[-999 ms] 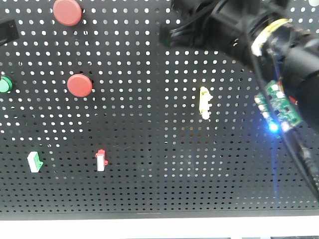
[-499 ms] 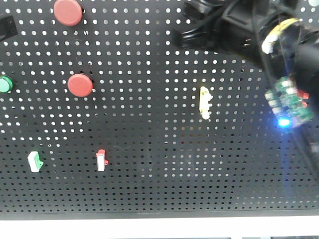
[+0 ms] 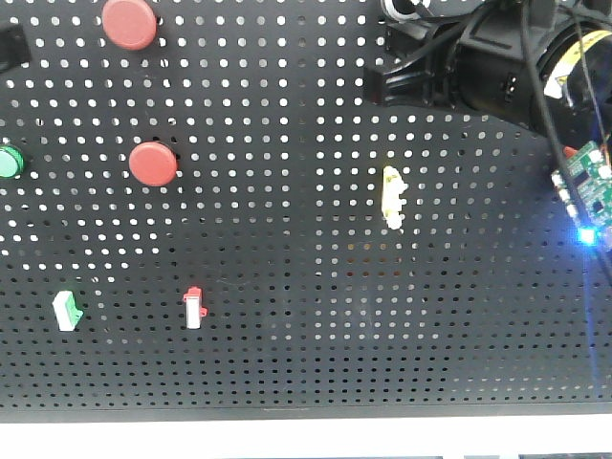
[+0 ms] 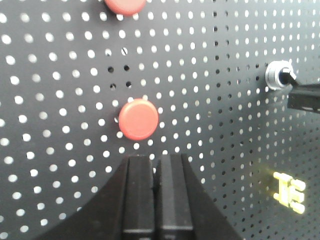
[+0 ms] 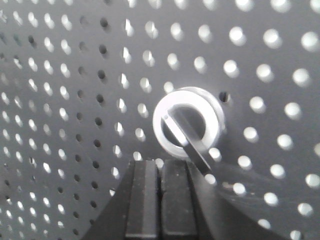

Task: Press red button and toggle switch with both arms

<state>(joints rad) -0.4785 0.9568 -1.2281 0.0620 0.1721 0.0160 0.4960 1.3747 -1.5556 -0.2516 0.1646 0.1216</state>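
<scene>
arm [image 3: 478,67] on right has slid rightward; left pincer [image 4: 155,161] and right pincer [image 5: 160,165] both closed, empty.

A black pegboard [image 3: 316,373] fills the view, light shining through its holes; a white strip [image 3: 287,435] runs below it

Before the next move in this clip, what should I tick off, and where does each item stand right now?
1. Left hand shut for pressing: ok.
2. Red button ahead of the left hand: ok, slightly left of centre.
3. Left hand touching the red button: not ok, pegboard shows between them.
4. Right hand shut: ok.
5. Toggle switch lever just above the right hand's tips: ok.
6. Right hand touching the lever: cannot tell.
</scene>
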